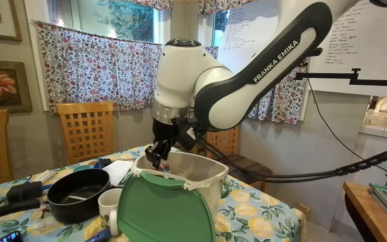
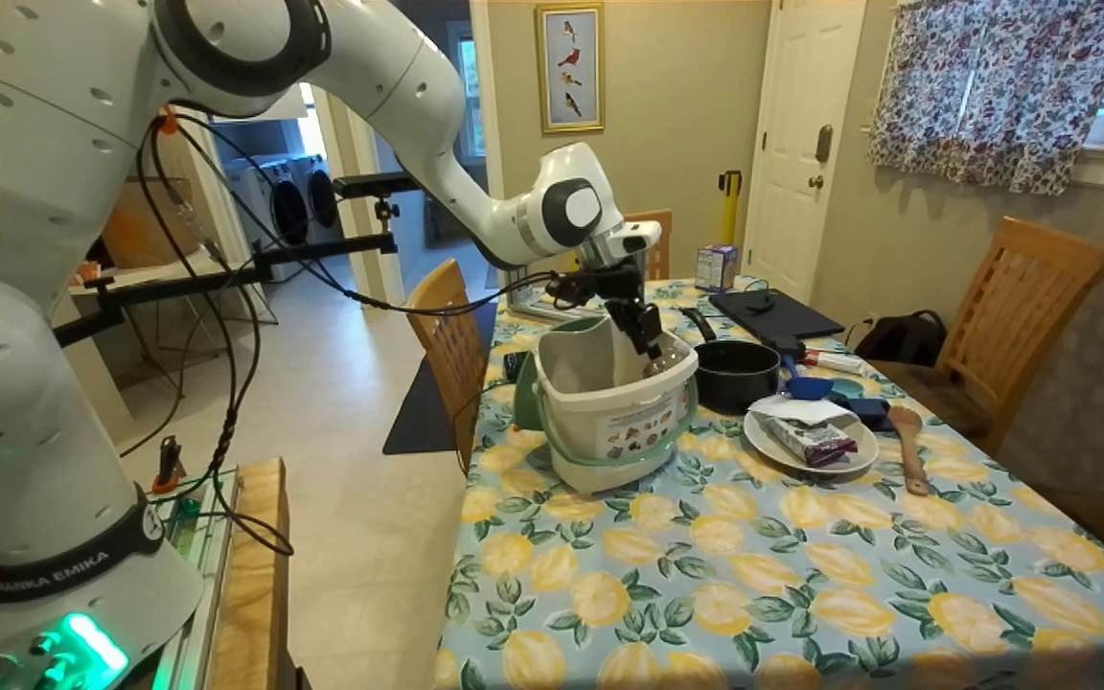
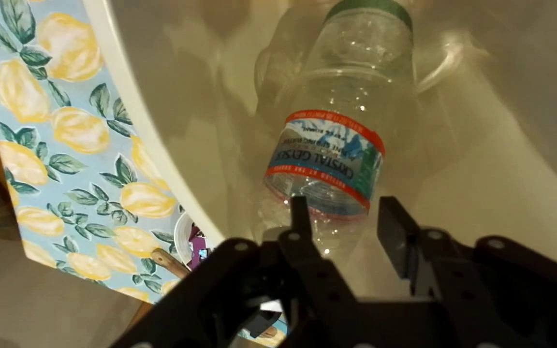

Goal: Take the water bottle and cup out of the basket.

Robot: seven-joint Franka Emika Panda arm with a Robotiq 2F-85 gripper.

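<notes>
The basket [image 1: 218, 174] stands on the table, its green panel hanging at one side; its cream wall also shows in an exterior view [image 2: 576, 407]. The clear water bottle [image 3: 327, 159] is inside it; parts show in both exterior views [image 1: 164, 166] [image 2: 665, 357]. My gripper [image 3: 344, 212] reaches down into the basket, also seen in both exterior views [image 1: 158, 163] [image 2: 650, 347]. Its fingers are apart. The left finger overlaps the bottle below its label; the right finger is beside it, with a gap. A white mug [image 1: 108, 205] stands outside, beside the basket. No cup is clearly visible inside.
A black pan [image 1: 79, 195] stands close to the basket. A white plate [image 2: 811, 463] with a purple box and a wooden spatula [image 2: 908, 450] lie on the table. Wooden chairs [image 2: 451, 355] stand around it. The basket rim [image 3: 153, 135] runs beside my gripper.
</notes>
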